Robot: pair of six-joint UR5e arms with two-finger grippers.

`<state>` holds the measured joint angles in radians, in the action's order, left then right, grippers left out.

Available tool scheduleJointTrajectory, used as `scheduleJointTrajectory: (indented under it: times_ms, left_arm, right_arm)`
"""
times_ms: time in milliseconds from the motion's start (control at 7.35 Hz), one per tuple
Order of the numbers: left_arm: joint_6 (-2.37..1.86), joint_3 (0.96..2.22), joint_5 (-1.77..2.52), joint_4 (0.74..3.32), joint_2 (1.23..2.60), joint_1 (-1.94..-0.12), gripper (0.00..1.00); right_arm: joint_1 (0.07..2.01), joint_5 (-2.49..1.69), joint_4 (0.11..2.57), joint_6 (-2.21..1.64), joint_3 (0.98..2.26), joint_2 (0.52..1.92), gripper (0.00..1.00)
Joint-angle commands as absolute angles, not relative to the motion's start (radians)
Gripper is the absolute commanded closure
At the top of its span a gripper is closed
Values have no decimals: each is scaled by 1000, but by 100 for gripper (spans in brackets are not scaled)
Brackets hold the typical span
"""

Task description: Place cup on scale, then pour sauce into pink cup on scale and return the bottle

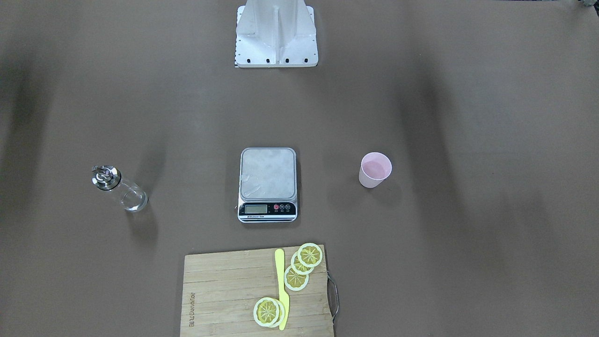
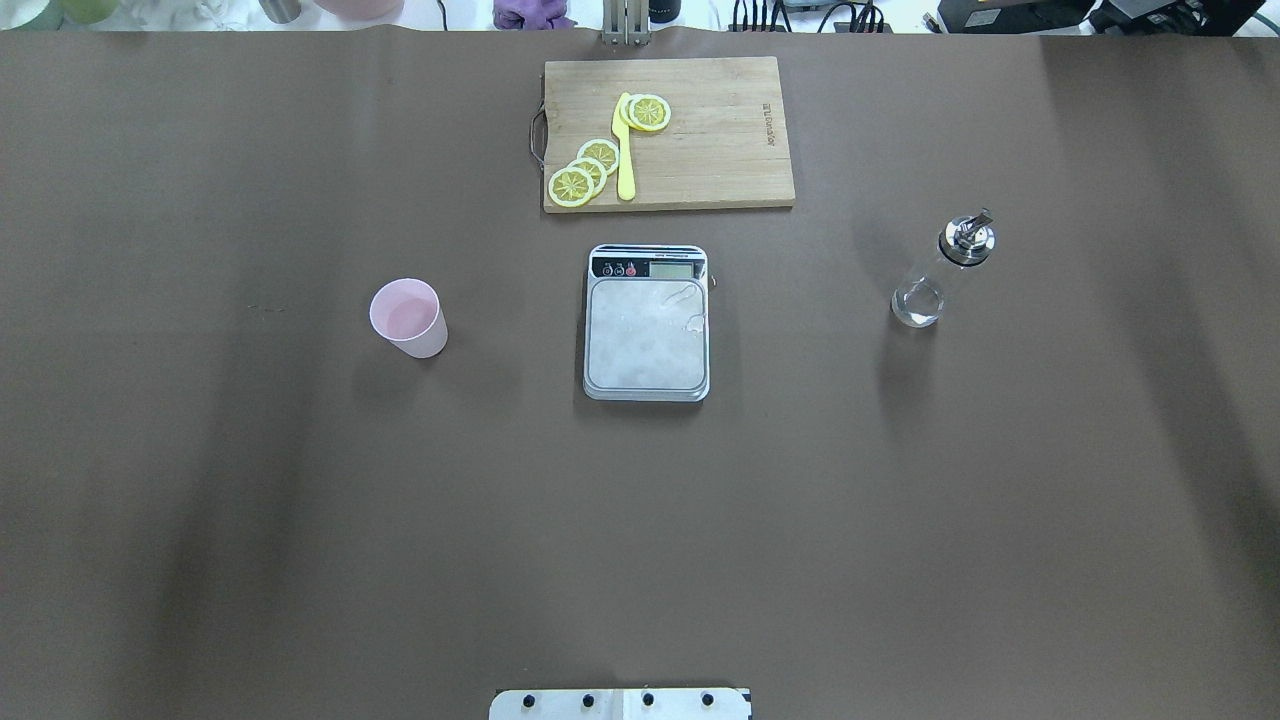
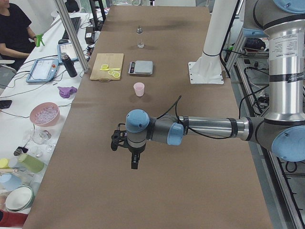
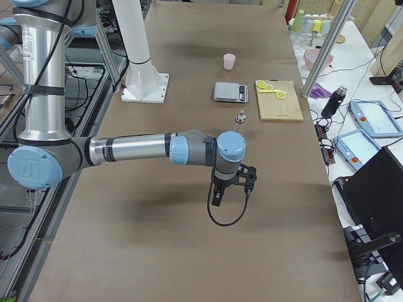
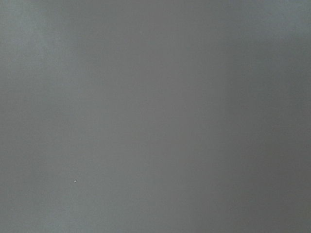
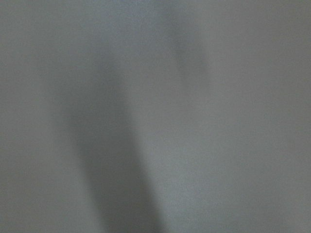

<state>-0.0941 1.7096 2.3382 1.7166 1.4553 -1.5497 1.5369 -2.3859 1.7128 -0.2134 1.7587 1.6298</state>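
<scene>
Nearest the left-end camera, the left arm lies stretched level over the desk's left end. The left gripper [image 3: 135, 163] hangs pointing down above the brown sheet [image 2: 640, 560]. From this side view alone I cannot tell how its jaws stand, but they hold nothing. At the right end the right arm reaches out the same way. The right gripper [image 4: 216, 199] points down with a black cable looped beneath it, and how its jaws stand is likewise impossible to judge, though they too are empty. Both wrist cameras give only blurred grey-brown surface.

The sheet covers the whole desk, matte and faintly shadowed. The scale [image 2: 647, 335] sits flat at the middle, its display strip toward the operators' edge. The cup [image 2: 408, 318] stands upright on the sheet toward the left end, well apart from the scale. The bottle [image 2: 940, 275] stands upright toward the right end, also well apart from the scale, its silver cap on. A wooden cutting board [image 2: 700, 150] lies by the operators' edge just beyond the scale, carrying 5 lemon slices [image 2: 572, 185] and 1 yellow knife [image 2: 625, 165]. The robot's white base plate [image 1: 276, 47] is at the middle of the robot-side edge.

Wide bands of sheet lie between cup, scale and bottle, and between all 3 and the robot-side edge. Beyond the operators' edge runs a white bench [image 3: 28, 95] with a pink bowl [image 3: 44, 114] and a seated person [image 3: 14, 28].
</scene>
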Motion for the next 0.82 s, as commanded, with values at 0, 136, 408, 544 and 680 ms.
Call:
scheduleJointTrajectory:
  times_ms: [0,136,408,544,680]
  left_arm:
    - [-91,1723,2336,1747,1463,-1549,2]
    - [-92,1724,2339,1788,1466,-1549,2]
    - [-97,1695,2338,1784,1480,-1543,2]
    - [-97,1695,2338,1790,1480,-1543,2]
    - [-97,1695,2338,1793,1480,-1543,2]
  right_arm:
    - [1528,-2388,1700,-207,1764,1626,0]
    - [1520,-2390,1663,-219,1756,1626,0]
    - [1509,-2390,1661,-212,1755,1634,0]
    - [1509,-2393,1661,-210,1761,1635,0]
    - [1508,-2398,1645,-207,1766,1634,0]
